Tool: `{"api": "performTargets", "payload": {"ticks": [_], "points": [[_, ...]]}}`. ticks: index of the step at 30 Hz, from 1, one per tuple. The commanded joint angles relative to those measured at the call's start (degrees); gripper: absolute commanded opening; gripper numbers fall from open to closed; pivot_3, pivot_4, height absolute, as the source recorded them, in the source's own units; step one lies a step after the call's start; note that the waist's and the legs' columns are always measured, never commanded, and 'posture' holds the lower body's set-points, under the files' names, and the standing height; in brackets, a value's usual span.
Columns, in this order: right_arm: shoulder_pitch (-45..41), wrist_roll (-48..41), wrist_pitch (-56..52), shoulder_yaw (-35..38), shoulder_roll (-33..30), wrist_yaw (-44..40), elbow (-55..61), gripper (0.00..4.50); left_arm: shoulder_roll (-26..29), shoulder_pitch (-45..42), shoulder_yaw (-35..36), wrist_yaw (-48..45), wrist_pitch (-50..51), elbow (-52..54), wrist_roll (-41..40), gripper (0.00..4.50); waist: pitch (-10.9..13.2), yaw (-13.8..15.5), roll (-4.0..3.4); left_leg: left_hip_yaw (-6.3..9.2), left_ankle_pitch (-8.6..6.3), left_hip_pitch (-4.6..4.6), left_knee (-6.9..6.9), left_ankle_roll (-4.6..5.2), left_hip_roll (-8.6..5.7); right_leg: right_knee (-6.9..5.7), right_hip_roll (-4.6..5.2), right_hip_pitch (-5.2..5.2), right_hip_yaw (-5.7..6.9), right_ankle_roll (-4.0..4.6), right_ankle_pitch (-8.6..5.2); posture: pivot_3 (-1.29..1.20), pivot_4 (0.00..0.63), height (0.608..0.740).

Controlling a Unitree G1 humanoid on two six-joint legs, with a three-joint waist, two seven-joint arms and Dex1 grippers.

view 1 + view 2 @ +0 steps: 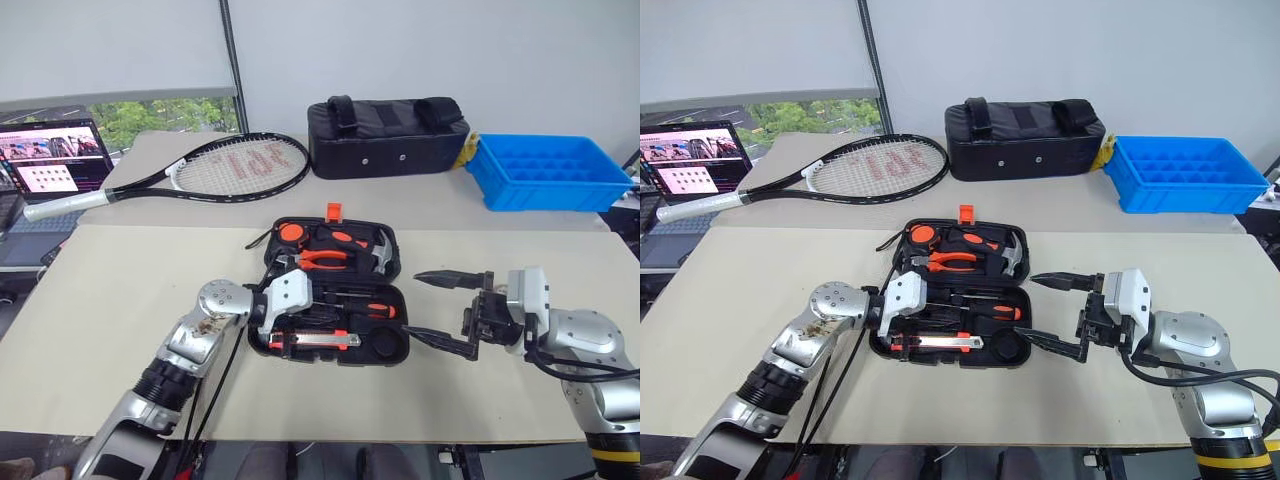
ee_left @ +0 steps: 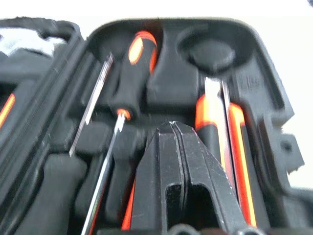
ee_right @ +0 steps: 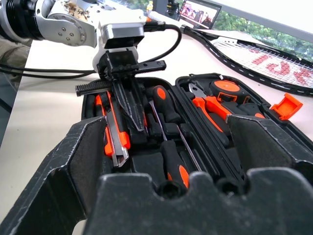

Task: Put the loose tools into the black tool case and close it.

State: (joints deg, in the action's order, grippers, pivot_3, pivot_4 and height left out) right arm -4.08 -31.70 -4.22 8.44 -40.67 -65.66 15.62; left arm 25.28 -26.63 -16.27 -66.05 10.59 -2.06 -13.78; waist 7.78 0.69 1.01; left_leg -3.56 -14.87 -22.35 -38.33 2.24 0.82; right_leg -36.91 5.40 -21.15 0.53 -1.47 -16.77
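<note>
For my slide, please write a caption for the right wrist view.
Left gripper, shut, reaches into the open black tool case beside the utility knife.

A: The two head views look forward and down from above the beige table (image 1: 120,330), taking in the open black moulded plastic tool case (image 1: 385,240) mid-table and the blue plastic bin (image 1: 548,172) at the far right.

B: They share nearly the whole scene, offset slightly sideways.

A: The left wrist view sits very close inside that case, looking along the left gripper (image 2: 172,128), whose fingers are pressed together.

B: The right wrist view looks across the case from its other side, between the right gripper's parted fingers (image 3: 73,166), facing the left gripper (image 3: 128,105).
</note>
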Motion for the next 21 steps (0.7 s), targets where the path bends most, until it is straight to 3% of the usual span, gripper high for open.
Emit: {"api": "performTargets", "payload": {"ticks": [1,4,10,14,21], "points": [[-0.1,-0.8,-0.4,1.5,-0.8,0.2,1.6,4.5,0.4,0.0,3.3,-2.6,1.8,4.7,-6.0,0.04,0.0,-0.1,0.0,0.01,0.0,0.01,0.0,0.0,0.0,0.0,-0.01,0.0,0.0,0.0,0.0,0.0,0.15,0.729],[-0.1,-0.7,-0.1,1.4,-0.8,-0.1,1.1,4.5,2.1,0.3,3.4,-5.4,4.1,5.9,-8.2,0.04,0.0,-0.2,-0.01,0.01,0.0,0.03,0.02,0.0,0.02,-0.04,-0.04,0.0,-0.01,0.0,0.0,0.0,0.15,0.729],[-0.1,-0.7,0.0,1.2,-0.6,-0.1,1.2,4.5,6.9,-0.8,-3.5,-9.0,-0.7,0.2,1.2,0.04,0.0,-0.1,-0.01,0.0,0.0,0.07,0.01,-0.01,0.0,-0.04,-0.06,0.02,-0.04,0.0,0.0,0.0,0.15,0.729],[0.2,-0.8,-0.1,1.2,-0.6,0.2,1.8,4.5,6.5,-3.5,-6.9,-6.7,-5.6,-5.9,8.6,0.04,0.0,0.5,-0.02,0.02,0.0,0.04,-0.03,0.0,-0.01,-0.01,-0.06,0.05,0.05,0.0,0.0,0.0,0.15,0.729],[0.5,-0.7,-0.5,1.5,-0.8,0.9,2.5,4.5,6.1,-3.3,-11.1,-8.6,-5.8,-7.2,11.6,0.04,0.0,0.2,-0.07,0.02,0.01,0.38,-0.07,0.01,0.0,0.0,-0.03,0.43,0.0,0.0,0.0,0.0,0.15,0.729]]}}
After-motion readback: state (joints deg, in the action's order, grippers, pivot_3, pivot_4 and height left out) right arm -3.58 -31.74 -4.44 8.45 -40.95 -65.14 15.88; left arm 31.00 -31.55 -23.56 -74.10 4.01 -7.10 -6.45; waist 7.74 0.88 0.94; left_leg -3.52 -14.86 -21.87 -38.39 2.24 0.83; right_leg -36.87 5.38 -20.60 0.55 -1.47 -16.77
